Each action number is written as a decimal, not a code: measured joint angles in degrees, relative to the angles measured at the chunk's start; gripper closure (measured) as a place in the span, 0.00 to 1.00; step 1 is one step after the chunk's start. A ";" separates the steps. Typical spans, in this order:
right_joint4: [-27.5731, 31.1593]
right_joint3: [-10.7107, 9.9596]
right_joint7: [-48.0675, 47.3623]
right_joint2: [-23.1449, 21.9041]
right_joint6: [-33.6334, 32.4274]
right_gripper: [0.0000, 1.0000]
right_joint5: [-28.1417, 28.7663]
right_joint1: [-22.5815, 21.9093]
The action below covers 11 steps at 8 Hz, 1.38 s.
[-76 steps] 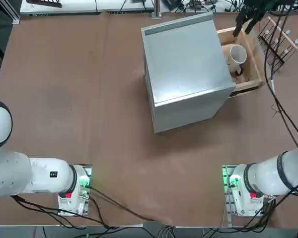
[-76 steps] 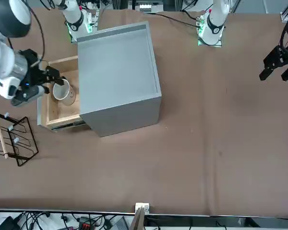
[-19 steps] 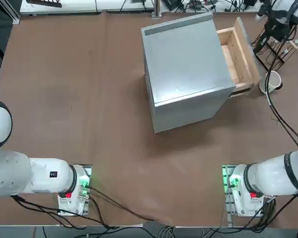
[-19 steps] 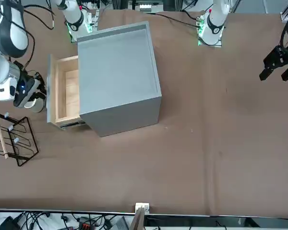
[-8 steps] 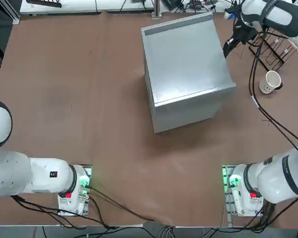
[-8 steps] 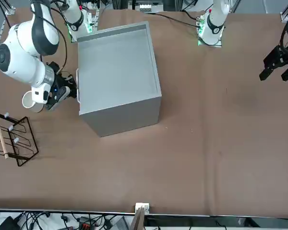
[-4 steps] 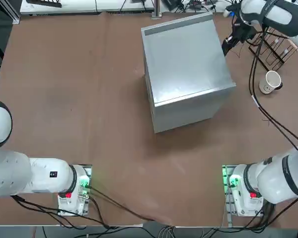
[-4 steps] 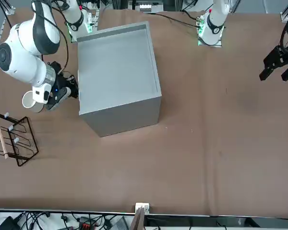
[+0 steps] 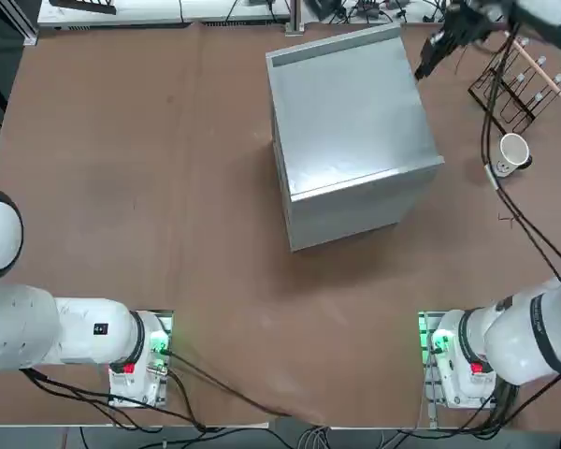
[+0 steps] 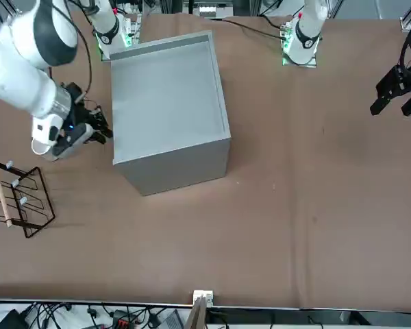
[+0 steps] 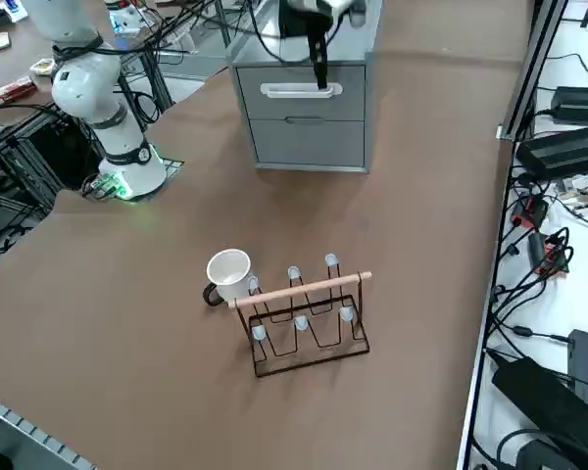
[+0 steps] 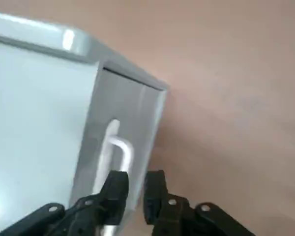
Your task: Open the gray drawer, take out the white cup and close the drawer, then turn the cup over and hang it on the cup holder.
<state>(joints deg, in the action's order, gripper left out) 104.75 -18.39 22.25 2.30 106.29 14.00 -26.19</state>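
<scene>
Looking from largest to smallest: the table (image 9: 168, 187) carries the gray cabinet (image 9: 351, 131), and its gray drawer (image 11: 300, 92) sits flush, shut, with the handle (image 12: 115, 147) free.

You have the right gripper (image 12: 136, 184) just off that drawer front, above the handle. The fingers (image 12: 117, 186) stand narrow with a slim gap and nothing between them.

The cup holder (image 11: 309, 318) stands well apart from the cabinet, near the table's right edge, with its peg bar lying roughly parallel to the drawer front.

The white cup (image 9: 512, 152) rests mouth up on the table, just beside the holder, with its handle (image 11: 213, 295) on the side turned away from the rack.

Key relation, as you judge the coming reach: the cup lies away from the drawer face, toward the robot's right and nearer its base, so the right arm, the closer one, must swing off the cabinet.

Against a second ago: the gripper was pressed at the drawer front; it has since moved sideways and parted slightly. The cup hasn't moved.
</scene>
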 joint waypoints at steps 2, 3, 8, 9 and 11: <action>-4.47 -0.75 -0.07 -0.15 -3.87 0.57 -4.98 1.91; -5.26 -0.87 -0.07 -0.15 -5.04 0.42 -5.91 3.14; -10.15 -1.16 -0.20 -0.54 -10.83 0.00 -8.92 10.78; -11.07 -1.17 -0.20 -0.65 -11.92 0.00 -8.94 11.99; -12.26 -1.64 -0.20 -1.09 -13.17 0.00 -8.98 13.58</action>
<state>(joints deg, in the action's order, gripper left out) 92.49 -20.03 22.05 1.21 93.13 5.02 -12.61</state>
